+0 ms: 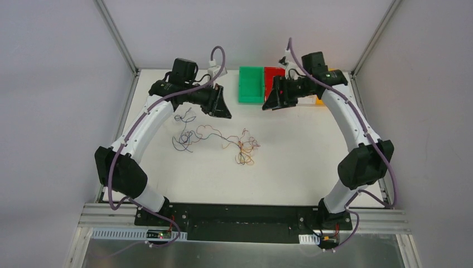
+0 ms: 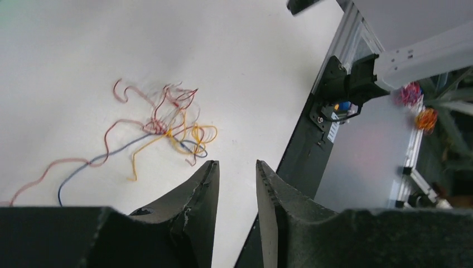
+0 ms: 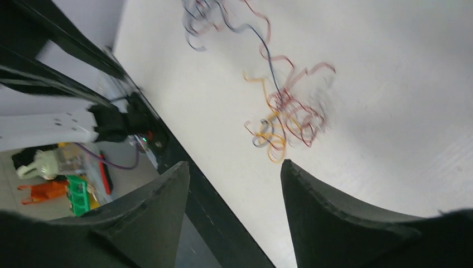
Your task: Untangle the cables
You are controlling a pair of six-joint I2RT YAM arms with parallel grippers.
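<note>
White desk (image 1: 312,167), four bins.
Green bin (image 1: 251,85) just beside red bin (image 1: 273,74), set along far edge.

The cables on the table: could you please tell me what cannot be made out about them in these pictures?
- Top view: the cables are too thin to tell which strands cross or knot.
- Right wrist view: the knot is smeared by motion blur.
- Left wrist view: the red strand is cut off by the left edge.

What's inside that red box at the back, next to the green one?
Of the red box only the far part shows, with nothing visible in it. The right claw hangs over the rest, covering whatever may be inside. The green box beside it looks empty.
</note>
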